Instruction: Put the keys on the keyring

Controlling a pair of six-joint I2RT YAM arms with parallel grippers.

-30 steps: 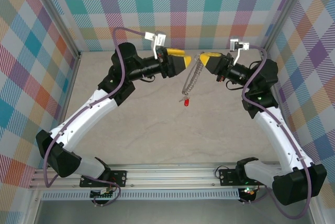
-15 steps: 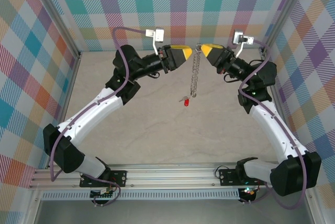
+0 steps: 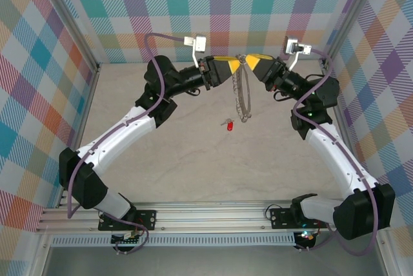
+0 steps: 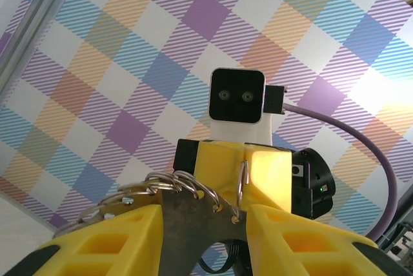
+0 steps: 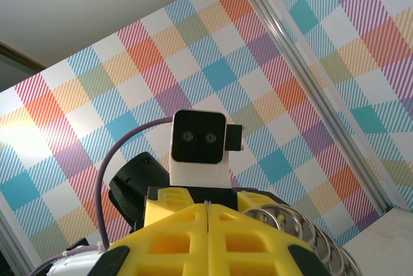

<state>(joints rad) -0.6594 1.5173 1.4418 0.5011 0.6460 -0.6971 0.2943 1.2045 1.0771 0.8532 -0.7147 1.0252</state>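
Observation:
The keyring, a big silvery ring with a beaded rim, hangs in the air at the back of the table. My left gripper and right gripper meet tip to tip at its top. In the left wrist view the keyring's flat metal piece with small loops sits between the open fingers of my left gripper. My right gripper is shut on a thin wire of the keyring. The key with its red tag lies on the table, below the ring and apart from it.
Checked walls close off the back and both sides, with metal corner posts. Both arms arch in from the near rail. The pale table top lies open between them.
My left gripper has moved right to the right gripper and partly closed around the keyring's top. The ring has risen and hangs straighter. The key has not moved.

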